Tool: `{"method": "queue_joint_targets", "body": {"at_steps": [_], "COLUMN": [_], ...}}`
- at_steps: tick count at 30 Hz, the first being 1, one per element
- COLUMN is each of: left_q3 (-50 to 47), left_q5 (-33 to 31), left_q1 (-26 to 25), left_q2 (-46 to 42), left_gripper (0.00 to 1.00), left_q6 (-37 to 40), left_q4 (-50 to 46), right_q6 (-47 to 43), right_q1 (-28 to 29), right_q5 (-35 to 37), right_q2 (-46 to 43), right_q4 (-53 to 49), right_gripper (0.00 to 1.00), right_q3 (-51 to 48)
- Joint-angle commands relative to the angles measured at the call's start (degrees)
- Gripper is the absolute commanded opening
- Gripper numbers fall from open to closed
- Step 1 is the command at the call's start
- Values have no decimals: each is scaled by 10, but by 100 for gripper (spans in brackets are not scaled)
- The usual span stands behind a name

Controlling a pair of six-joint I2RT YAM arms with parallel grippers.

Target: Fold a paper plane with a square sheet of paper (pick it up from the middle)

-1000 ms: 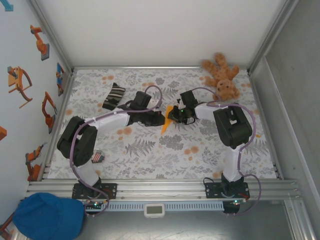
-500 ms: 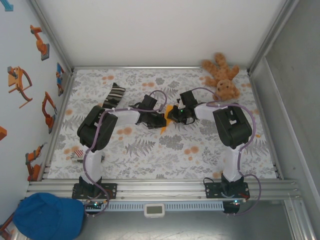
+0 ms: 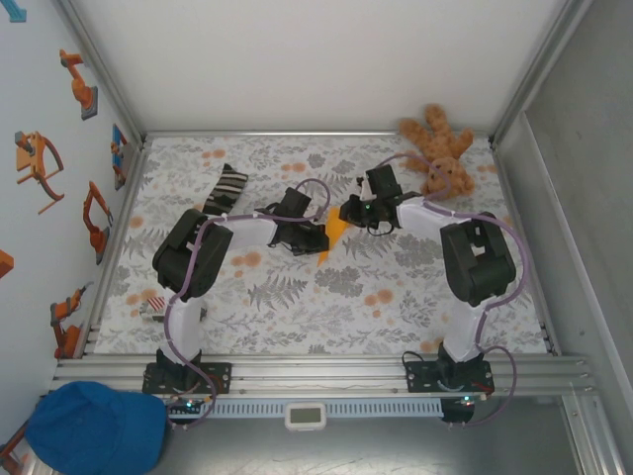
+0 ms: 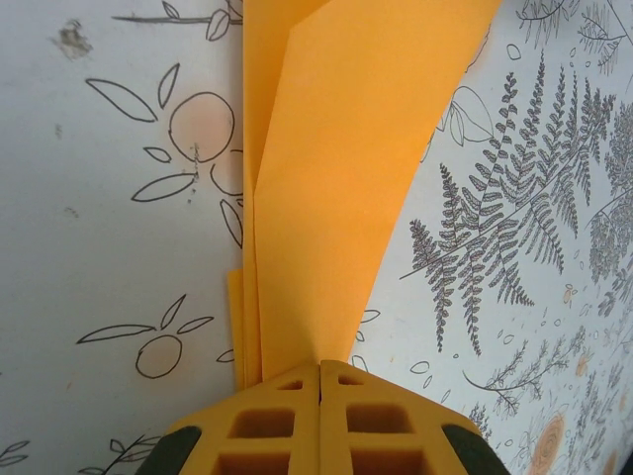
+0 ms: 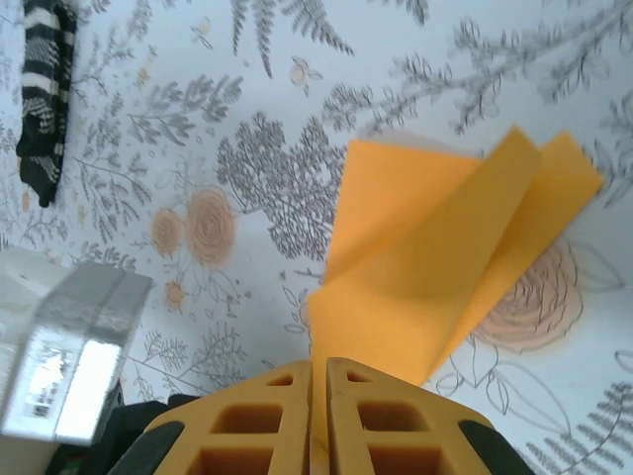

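Left jaws pinched shut on narrow end of paper plane [image 4: 336, 178]; right jaws slightly open above opposite end, flaps fanning beyond, over floral surface [image 4: 119, 247]. Likely light, thin, crease-prone; best held along stiff layered centre fold.

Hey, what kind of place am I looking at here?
Probably a robotics lab test cell: two arms bolted to an aluminium rail, white panel walls boxing in a floral-covered table, and props like a teddy bear and striped sock.
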Motion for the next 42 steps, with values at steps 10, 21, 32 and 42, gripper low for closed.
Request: {"method": "queue_joint_targets", "body": {"at_steps": [10,21,32,42], "left_q3": [-1,2,1,-15], "left_q5": [-15,-7,-6,-1], "left_q1": [5,6,9,9], "left_q2": [27,32,35,42], "left_gripper": [0,0,0,0], "left_q6": [4,11,16,19], "left_q4": [-69,-81,-95,-108], "right_q6": [-70,-97,-105,-70], "right_q1": [0,-9,-27,-94], "right_q5": [-32,-36,-62,-98], "right_q2": [82,132,162,202], "right_q4": [-53,-67,-20,35], "right_gripper": [11,11,8,4], "right_q3": [75,107,86,110]}}
